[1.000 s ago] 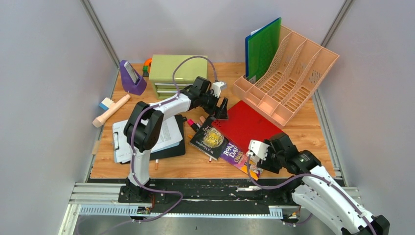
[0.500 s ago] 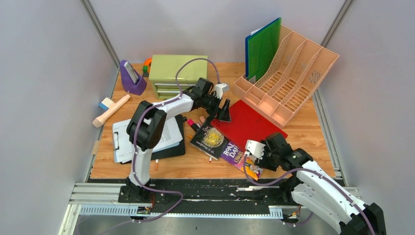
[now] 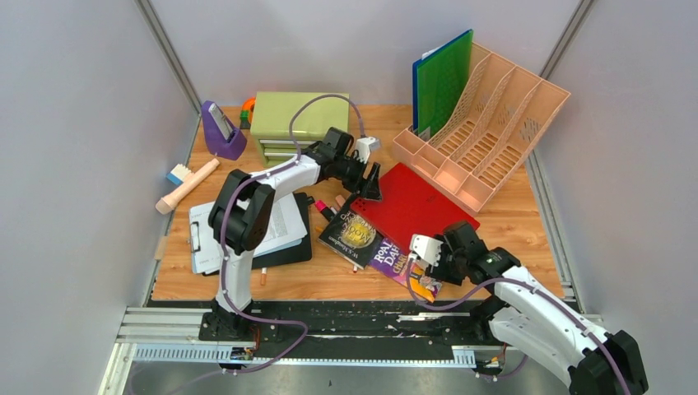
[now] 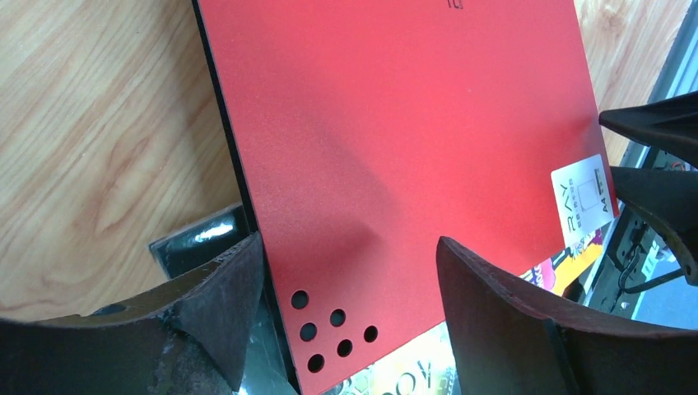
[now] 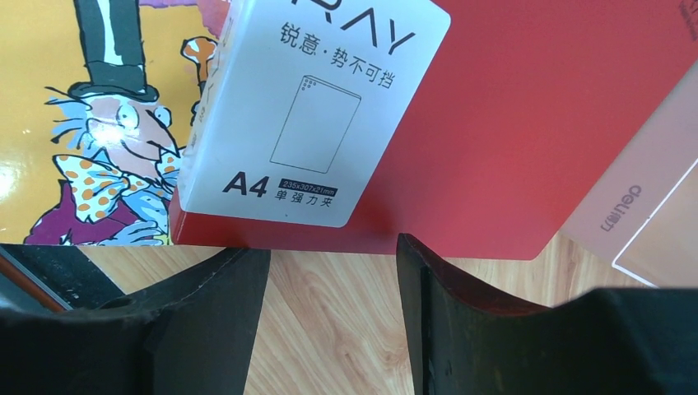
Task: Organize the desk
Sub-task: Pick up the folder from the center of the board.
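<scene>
The desk (image 3: pixel 514 222) is orange-brown wood with a black-and-silver rail (image 3: pixel 346 317) at its near edge. A red folder (image 3: pixel 411 206) lies flat at its middle, partly over two books. My left gripper (image 3: pixel 370 185) is open at the folder's far-left corner. In the left wrist view (image 4: pixel 350 280) its jaws straddle the corner of the red folder (image 4: pixel 395 123) that has small holes. My right gripper (image 3: pixel 428 263) is open and empty at the folder's near corner. In the right wrist view (image 5: pixel 333 271) it is over bare wood, just short of the red folder's (image 5: pixel 527 123) edge with its white A4 label (image 5: pixel 313 107).
A black book (image 3: pixel 352 234) and a Roald Dahl book (image 3: pixel 393 259) lie under the folder's left edge. A peach file rack (image 3: pixel 486 132) with a green folder (image 3: pixel 440 78) stands back right. An olive drawer chest (image 3: pixel 292 123), purple holder (image 3: pixel 222 132), brush (image 3: pixel 188 185) and clipboard (image 3: pixel 247 230) are at left.
My right gripper has moved left toward the red folder's near corner. My left gripper shifted slightly right, then back, and stays at the folder's far-left corner.
</scene>
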`<state>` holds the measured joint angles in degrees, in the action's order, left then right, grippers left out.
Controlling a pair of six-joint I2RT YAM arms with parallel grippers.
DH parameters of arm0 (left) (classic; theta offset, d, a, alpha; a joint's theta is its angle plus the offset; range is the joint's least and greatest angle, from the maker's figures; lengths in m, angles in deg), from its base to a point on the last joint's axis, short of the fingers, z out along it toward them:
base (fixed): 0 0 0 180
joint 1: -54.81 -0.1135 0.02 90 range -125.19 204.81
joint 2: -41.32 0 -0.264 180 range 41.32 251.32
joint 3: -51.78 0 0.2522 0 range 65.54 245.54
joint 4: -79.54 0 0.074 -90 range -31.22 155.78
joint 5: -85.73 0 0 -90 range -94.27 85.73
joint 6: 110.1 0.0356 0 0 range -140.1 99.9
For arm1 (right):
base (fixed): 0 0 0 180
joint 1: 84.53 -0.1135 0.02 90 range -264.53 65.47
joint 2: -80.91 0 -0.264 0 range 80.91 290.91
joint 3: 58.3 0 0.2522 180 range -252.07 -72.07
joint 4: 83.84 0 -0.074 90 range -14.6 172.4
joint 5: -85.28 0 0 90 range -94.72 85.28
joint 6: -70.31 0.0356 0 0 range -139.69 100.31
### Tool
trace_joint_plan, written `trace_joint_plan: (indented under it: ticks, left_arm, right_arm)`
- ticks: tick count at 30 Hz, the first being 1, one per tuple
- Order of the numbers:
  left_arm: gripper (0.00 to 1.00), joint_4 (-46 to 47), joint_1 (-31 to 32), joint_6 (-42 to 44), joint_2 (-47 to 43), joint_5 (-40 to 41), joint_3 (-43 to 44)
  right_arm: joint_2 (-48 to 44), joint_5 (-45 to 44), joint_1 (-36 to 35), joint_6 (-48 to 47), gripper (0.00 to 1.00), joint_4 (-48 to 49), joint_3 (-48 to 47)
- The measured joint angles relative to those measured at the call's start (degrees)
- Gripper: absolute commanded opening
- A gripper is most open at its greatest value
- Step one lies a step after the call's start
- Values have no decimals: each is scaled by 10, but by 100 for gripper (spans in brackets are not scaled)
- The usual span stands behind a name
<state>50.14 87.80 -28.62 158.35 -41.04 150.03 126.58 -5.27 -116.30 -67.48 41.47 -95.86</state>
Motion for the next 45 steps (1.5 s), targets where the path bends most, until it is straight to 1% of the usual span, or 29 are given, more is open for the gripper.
trace_joint_plan:
  ticks: [4,10,12,14,17,22,24,25,26,37,45]
  left_arm:
    - [74,-25,-6,13,-17,3,-1]
    - [73,-37,-28,-5,-42,-14,-33]
    - [74,-37,-37,-18,-42,-23,-42]
    - [78,-38,-46,-30,-42,-30,-51]
    - [87,-37,-53,-47,-42,-39,-54]
    - [91,-31,-54,-60,-42,-49,-58]
    - [94,-28,-54,-62,-42,-50,-60]
    - [98,-27,-54,-64,-42,-50,-61]
    - [99,-26,-54,-66,-42,-52,-61]
    - [100,-19,-58,-79,-42,-54,-63]
    - [100,14,-70,-111,-42,-69,-79]
  right_arm:
    - [12,3,1,-2,58,9,-4]
    - [23,7,1,-3,58,23,-7]
    - [26,7,1,-3,59,31,-7]
    - [31,8,2,-3,59,40,-7]
    - [35,9,2,-3,59,50,-7]
    - [33,9,2,-3,59,55,-5]
    - [30,9,2,-3,59,56,-3]
    - [28,8,2,-2,59,57,-2]
    - [26,8,2,-2,59,58,0]
    - [14,6,2,0,59,74,12]
    - [15,6,2,0,59,89,14]
